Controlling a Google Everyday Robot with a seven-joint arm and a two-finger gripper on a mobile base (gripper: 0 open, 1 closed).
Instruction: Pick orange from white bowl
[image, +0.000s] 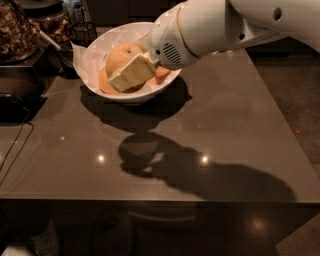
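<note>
The orange (120, 52), large, pale and dimpled, is held in my gripper (124, 65) over the white bowl (90, 55). One cream finger (131, 73) lies across the orange's front; the other is hidden behind the fruit. The gripper is shut on the orange. The bowl is lined with crinkled white paper and stands at the table's far left. Smaller, deeper-orange fruits (103, 83) lie in it below the held orange, partly hidden by the gripper. My white arm (225, 25) comes in from the top right.
Jars of nuts (17, 30) and a black wire holder (83, 34) stand at the back left beside the bowl. A dark appliance and a cable (15, 145) lie at the left edge. The arm's shadow (200, 175) falls across the grey table.
</note>
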